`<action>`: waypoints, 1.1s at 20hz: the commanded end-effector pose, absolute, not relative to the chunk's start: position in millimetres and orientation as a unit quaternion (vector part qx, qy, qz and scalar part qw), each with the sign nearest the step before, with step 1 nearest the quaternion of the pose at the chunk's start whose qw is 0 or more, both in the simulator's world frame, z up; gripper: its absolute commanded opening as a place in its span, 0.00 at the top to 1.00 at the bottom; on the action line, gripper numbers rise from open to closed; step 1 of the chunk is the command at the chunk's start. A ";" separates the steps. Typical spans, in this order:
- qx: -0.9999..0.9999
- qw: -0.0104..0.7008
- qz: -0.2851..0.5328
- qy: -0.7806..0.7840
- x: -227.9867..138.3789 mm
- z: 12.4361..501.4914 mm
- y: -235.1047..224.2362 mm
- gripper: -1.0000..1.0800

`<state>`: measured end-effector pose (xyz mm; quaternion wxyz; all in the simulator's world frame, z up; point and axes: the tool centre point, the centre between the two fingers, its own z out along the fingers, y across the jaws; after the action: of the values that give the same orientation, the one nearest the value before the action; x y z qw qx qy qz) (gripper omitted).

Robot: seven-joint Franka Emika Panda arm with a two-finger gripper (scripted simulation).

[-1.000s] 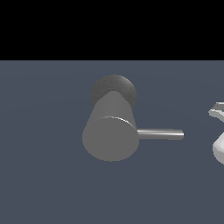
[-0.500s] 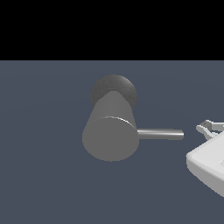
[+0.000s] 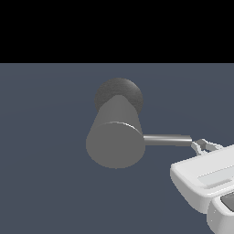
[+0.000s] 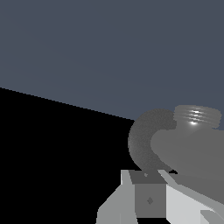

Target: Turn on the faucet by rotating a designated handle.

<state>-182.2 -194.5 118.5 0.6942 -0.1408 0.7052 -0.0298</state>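
Grey and thin, the handle [image 3: 167, 139] juts from the faucet [image 3: 116, 137] toward the exterior view's right, above the dark bench [image 3: 45, 183]. The white gripper [image 3: 204, 147] sits just beside the rod's free end; its fingers [image 3: 199, 146] look slightly spread, holding nothing.

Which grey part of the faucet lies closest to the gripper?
The handle, the thin rod: its free end almost meets the gripper. The thick cylinder and round base lie farther off.
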 end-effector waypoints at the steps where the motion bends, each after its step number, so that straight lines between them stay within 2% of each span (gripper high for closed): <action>1: -0.115 0.697 -0.029 0.707 -181.2 110.6 -189.0 1.00; 22: 0.007 0.707 -0.019 0.707 -168.7 78.1 -157.5 1.00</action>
<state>-169.3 -158.2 78.7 0.7065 0.0037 0.7074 -0.0195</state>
